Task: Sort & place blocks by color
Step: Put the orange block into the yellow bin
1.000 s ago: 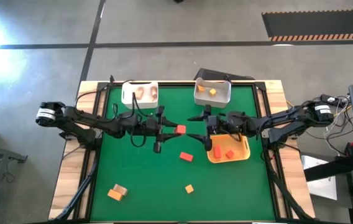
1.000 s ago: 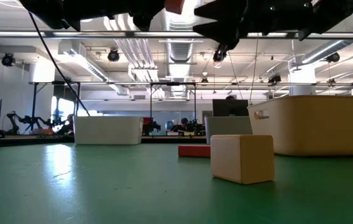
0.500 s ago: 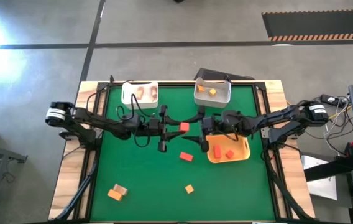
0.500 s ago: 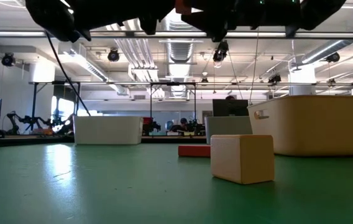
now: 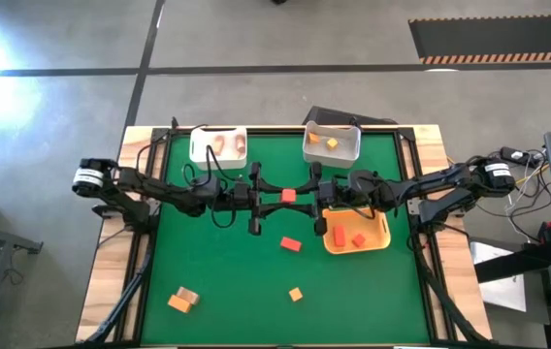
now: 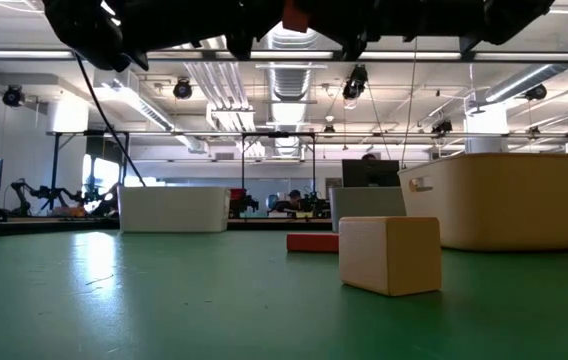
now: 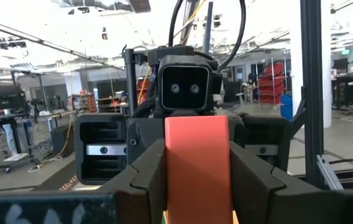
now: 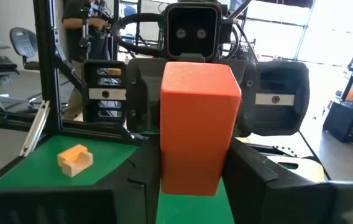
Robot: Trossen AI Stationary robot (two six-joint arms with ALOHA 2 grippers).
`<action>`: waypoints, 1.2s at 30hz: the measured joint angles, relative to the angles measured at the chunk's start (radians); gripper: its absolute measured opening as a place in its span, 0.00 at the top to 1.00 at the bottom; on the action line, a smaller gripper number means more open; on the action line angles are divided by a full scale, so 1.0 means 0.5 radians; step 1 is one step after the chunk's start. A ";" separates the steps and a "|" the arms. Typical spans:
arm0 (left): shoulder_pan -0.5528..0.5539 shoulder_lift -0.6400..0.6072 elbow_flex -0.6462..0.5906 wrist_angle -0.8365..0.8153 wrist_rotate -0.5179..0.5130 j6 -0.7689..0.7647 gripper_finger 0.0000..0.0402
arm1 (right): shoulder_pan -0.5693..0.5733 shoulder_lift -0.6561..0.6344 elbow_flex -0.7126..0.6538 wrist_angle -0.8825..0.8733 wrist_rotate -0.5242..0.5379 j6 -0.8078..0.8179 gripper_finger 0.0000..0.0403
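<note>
High view: you have both arms meeting over the middle of the green table [image 5: 227, 262], with one red block [image 5: 289, 197] held in the air between the left gripper [image 5: 274, 197] and the right gripper [image 5: 307, 197]. It reads as a handover. The orange tray [image 5: 384, 238] near the right arm already holds two red blocks. The left white bin [image 5: 198, 147] holds tan pieces and the right white bin [image 5: 349, 148] holds two yellow-orange ones. Loose on the table you can see a second red block [image 5: 290, 244], a small orange block [image 5: 296, 294], and an orange and tan pair [image 5: 183, 300] near the front left.

Low view: a tan cube [image 6: 389, 254] sits close to the camera, and a flat red piece [image 6: 311, 242] lies behind it. The held red block [image 6: 295, 15] shows at the top edge, well above the table.

Left wrist view: the left gripper's fingers [image 7: 144, 180] press on both sides of the red block [image 7: 197, 165], so it is gripping.

Right wrist view: the block [image 8: 196, 124] fills the gap between the right gripper's fingers [image 8: 256, 174]. They have clamped on it.

Judgement: roughly half is sorted. This block and about four more are left.
</note>
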 joint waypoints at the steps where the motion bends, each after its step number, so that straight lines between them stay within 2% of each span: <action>1: 0.000 0.002 0.000 0.000 0.000 -0.001 0.70 | -0.001 0.000 0.000 -0.004 -0.001 -0.005 0.71; 6: 0.001 0.004 0.000 -0.054 -0.001 -0.032 0.45 | -0.001 -0.028 0.002 -0.124 0.001 -0.026 0.71; 9: 0.013 -0.028 0.000 -0.140 -0.002 -0.033 0.33 | -0.014 -0.105 0.039 -0.488 0.000 0.096 0.71; 12: 0.014 -0.071 -0.001 -0.264 -0.004 -0.031 0.26 | -0.036 -0.187 0.179 -1.226 0.002 0.246 0.71; 15: 0.014 -0.105 -0.002 -0.314 -0.002 -0.025 0.24 | -0.045 -0.198 0.370 -2.037 0.009 0.425 0.71; 20: 0.036 -0.128 -0.002 -0.333 -0.004 -0.024 0.24 | -0.044 -0.064 0.695 -3.309 0.001 0.724 0.71; 23: 0.058 -0.130 -0.003 -0.333 -0.023 -0.018 0.24 | -0.044 0.044 0.800 -3.815 0.002 0.822 0.71; 26: 0.090 -0.130 -0.007 -0.349 -0.051 -0.011 0.23 | -0.044 0.152 0.797 -4.006 -0.010 0.802 0.71; 33: 0.161 -0.130 -0.010 -0.367 -0.056 -0.009 0.23 | -0.044 0.365 0.677 -4.020 -0.051 0.641 0.71; 34: 0.173 -0.130 -0.010 -0.368 -0.055 -0.009 0.23 | -0.044 0.386 0.671 -4.023 -0.050 0.640 0.69; 36: 0.196 -0.131 -0.010 -0.397 -0.056 -0.010 0.23 | -0.044 0.407 0.668 -4.021 -0.051 0.642 0.60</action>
